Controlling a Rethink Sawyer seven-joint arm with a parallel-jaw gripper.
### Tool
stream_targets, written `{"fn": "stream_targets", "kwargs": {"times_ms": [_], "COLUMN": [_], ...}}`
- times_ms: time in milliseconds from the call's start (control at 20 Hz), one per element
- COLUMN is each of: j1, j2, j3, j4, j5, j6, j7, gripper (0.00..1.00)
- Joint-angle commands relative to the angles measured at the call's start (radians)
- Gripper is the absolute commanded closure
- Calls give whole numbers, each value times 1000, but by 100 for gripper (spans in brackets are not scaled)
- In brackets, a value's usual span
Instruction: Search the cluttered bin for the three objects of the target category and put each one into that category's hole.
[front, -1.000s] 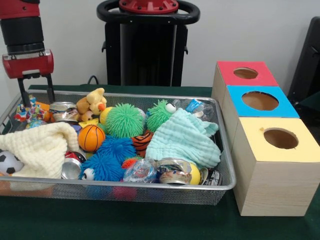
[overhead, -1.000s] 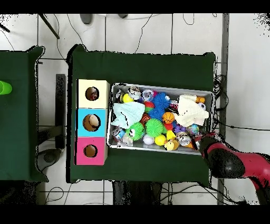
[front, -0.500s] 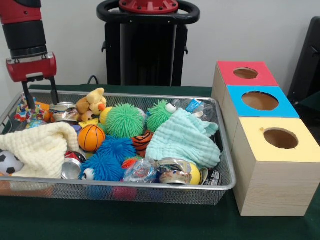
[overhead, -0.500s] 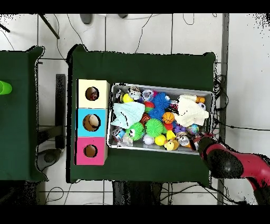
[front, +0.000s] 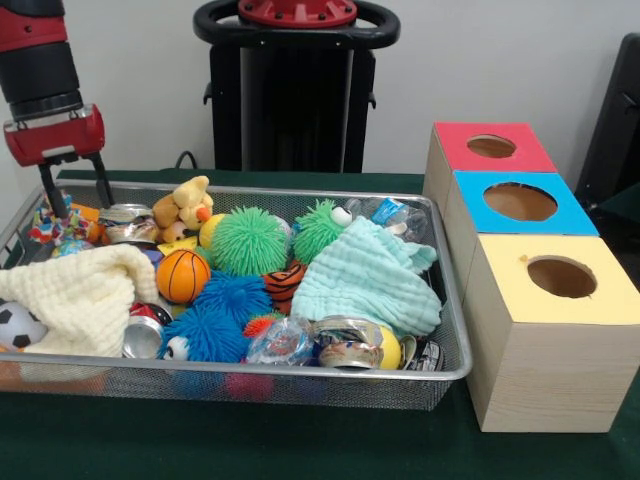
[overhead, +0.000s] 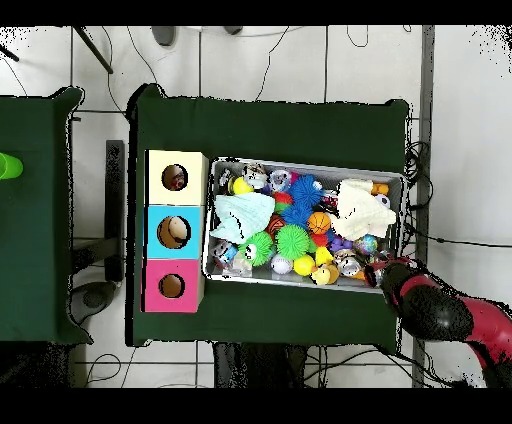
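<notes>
My gripper (front: 75, 192) with fingers apart, holding nothing, above the far corner of the cluttered bin (front: 300, 374), yellow-topped hole (front: 561, 277) well apart

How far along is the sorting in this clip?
The overhead view shows something in the yellow-topped wooden box's round hole, though what is unclear. The open end effector hovers empty over the wide silver wire-mesh bin's far corner. Searching, picking and dropping remain.

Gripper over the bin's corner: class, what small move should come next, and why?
Probably lower the gripper a little into the bin. It is open, empty and hangs just above the colourful toys in that corner, with nothing yet carried toward the yellow box's hole.
</notes>
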Motion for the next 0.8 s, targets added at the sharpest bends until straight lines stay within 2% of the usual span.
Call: {"fn": "stream_targets", "kwargs": {"times_ms": [50, 200, 250, 550, 800], "j1": [-2, 3, -8, -1, -25], "j2": [38, 23, 45, 33, 69], "j3": [11, 12, 12, 10, 15], "j4": [-88, -71, -116, -110, -120], "j5": [59, 58, 62, 46, 95], "j6": [137, 126, 152, 137, 173], "j7": [-122, -111, -149, -142, -147], "gripper": [0, 0, 0, 0, 0]}}
